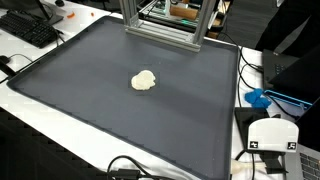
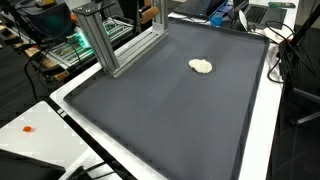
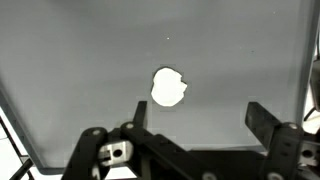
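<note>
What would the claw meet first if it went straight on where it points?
The open claw would probably meet the grey mat first, just beside the pale lump; depth is unclear.

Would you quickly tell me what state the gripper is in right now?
Gripper: open, holding nothing; the white lump lies on the grey mat ahead of it in the wrist view.

Even, bright overhead light on the worktop in both exterior views: a soft sheen on the dark surface, hardly any shadow, slightly grainy. The wrist view is greyer and washed out, with the pale lump blown almost white and the claw dark and blurred up close.
</note>
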Robot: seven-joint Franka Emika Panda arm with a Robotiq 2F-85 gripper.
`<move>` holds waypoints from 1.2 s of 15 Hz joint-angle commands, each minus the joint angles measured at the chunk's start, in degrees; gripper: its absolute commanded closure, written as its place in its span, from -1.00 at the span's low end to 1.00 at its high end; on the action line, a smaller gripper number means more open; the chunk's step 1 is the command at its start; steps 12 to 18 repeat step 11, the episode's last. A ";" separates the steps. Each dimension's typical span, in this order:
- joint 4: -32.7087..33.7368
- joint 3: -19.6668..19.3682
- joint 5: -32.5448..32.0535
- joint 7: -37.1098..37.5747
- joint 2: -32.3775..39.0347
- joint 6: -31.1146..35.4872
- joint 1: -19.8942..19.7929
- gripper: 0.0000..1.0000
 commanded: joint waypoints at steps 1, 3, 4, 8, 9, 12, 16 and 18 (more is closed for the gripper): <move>-1.89 0.15 -2.45 2.97 0.66 2.58 0.02 -1.00; -0.50 -0.19 -1.37 1.30 1.01 1.48 0.23 -1.00; -0.85 -0.20 -1.72 1.30 1.23 2.60 0.25 -1.00; -1.38 -0.20 -1.99 1.30 1.37 3.51 0.27 -1.00; -1.38 -0.20 -2.00 1.30 1.37 3.53 0.28 -1.00; -1.38 -0.19 -2.01 1.30 1.37 3.55 0.28 -1.00; -1.38 -0.19 -2.01 1.30 1.37 3.55 0.28 -1.00; -1.38 -0.19 -2.01 1.30 1.37 3.55 0.28 -1.00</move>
